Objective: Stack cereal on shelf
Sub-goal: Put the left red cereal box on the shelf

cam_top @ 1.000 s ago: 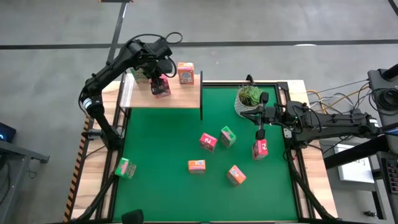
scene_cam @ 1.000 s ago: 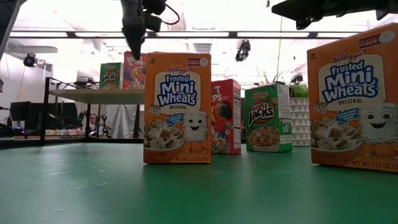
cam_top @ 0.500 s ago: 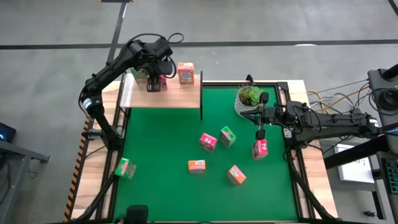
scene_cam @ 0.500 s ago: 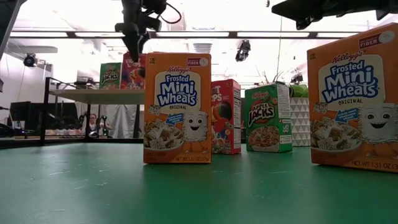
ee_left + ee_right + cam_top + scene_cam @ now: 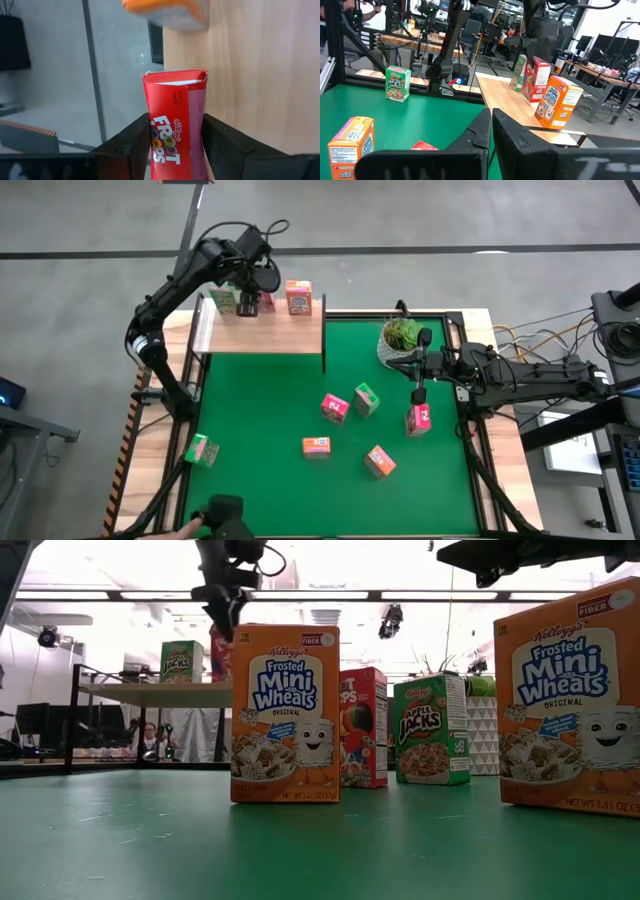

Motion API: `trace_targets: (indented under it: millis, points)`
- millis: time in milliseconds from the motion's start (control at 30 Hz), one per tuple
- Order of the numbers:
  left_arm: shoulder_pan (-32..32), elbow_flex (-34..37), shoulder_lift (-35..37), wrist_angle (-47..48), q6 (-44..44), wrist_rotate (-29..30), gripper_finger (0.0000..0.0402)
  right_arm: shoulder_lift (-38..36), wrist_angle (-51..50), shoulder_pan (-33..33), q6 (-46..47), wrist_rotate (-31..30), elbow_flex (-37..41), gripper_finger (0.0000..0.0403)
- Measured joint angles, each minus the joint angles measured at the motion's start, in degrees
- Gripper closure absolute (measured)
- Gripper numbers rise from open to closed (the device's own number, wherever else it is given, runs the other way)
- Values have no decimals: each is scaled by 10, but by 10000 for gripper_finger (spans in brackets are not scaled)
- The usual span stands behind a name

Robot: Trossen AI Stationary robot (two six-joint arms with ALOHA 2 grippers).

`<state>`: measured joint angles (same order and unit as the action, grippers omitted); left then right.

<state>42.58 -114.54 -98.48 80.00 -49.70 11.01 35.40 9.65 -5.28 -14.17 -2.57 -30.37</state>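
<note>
Cereal boxes, three on shelf [image 5: 262, 328], six on table [image 5: 260, 410]

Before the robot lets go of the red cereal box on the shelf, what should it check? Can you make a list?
1. Red box between the left gripper fingers: ok.
2. Box over the wooden shelf top: ok.
3. Box bottom resting flat on the shelf: cannot tell.
4. Not bumping the green box or orange box beside it: cannot tell, all very close.
5. Right gripper out of the way, over the green mat: ok.
</note>
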Motion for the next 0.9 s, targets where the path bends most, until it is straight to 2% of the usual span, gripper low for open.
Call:
trace_targets:
  millis: [167,900]
  points:
    - [8,0,0,0,-2,-30,251,0,0,0,-4,0,0,394]
    - [14,7,-2,-16,29,-26,251,0,0,0,-4,0,0,394]
